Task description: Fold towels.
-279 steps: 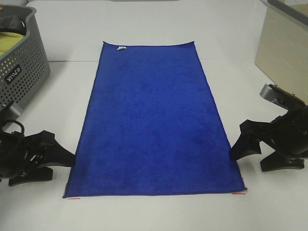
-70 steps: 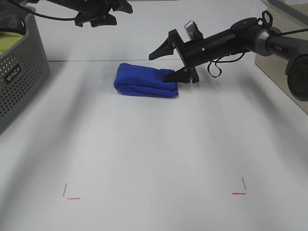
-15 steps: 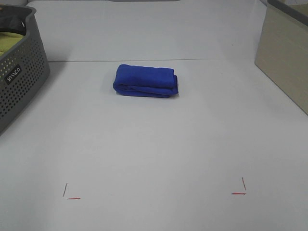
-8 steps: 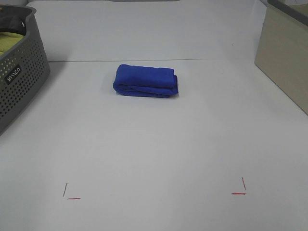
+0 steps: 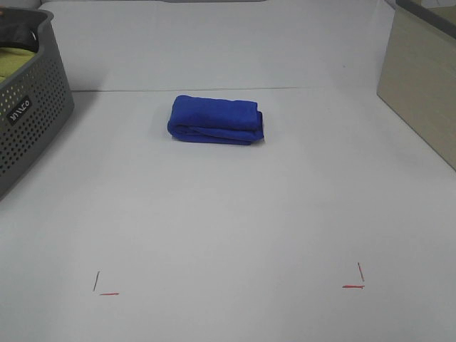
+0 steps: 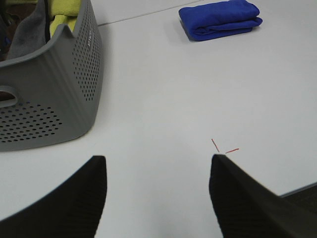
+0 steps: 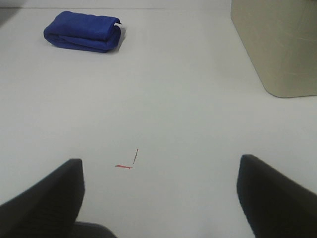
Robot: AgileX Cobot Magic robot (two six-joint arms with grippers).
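A blue towel (image 5: 216, 120) lies folded into a small thick bundle on the white table, toward the far middle. It also shows in the left wrist view (image 6: 221, 19) and the right wrist view (image 7: 83, 31). Neither arm shows in the high view. My left gripper (image 6: 157, 163) is open and empty over the near left of the table, beside the basket. My right gripper (image 7: 161, 166) is open and empty over the near right of the table, far from the towel.
A grey perforated laundry basket (image 5: 28, 117) (image 6: 59, 89) holding yellow and grey cloth stands at the far left. A beige bin (image 5: 420, 78) (image 7: 277, 44) stands at the right edge. Red corner marks (image 5: 105, 288) (image 5: 355, 279) lie on the table's near side.
Over the last second nothing has moved. Earlier the towel lay spread flat between the grippers; it is now a folded bundle and both arms have left the high view.
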